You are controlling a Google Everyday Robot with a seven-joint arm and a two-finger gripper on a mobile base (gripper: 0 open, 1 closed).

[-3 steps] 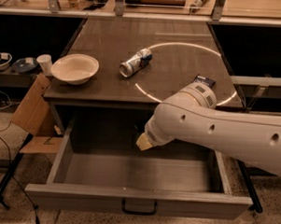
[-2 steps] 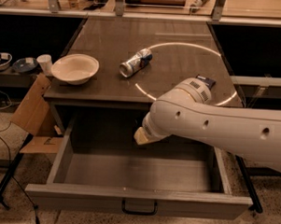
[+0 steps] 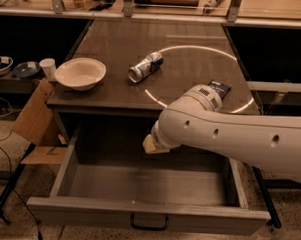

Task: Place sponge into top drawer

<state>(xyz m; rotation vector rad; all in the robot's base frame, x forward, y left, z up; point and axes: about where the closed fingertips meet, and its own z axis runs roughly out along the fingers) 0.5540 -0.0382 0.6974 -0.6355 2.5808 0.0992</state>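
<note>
The top drawer [image 3: 146, 215] is pulled wide open under the table, and its grey floor is bare. My gripper [image 3: 153, 141] is at the end of the big white arm, mostly hidden behind the wrist, and hangs above the drawer's back middle part. A pale yellow corner of the sponge [image 3: 150, 146] sticks out below the wrist, held in the air above the drawer floor and touching nothing else.
On the table top are a white bowl [image 3: 80, 73] at the left, a tipped can [image 3: 145, 67] in the middle and a flat dark blue packet [image 3: 220, 88] by the arm. A cardboard box [image 3: 34, 118] leans at the table's left side.
The arm end with the sponge has shifted slightly left. The drawer and the table objects have not moved.
</note>
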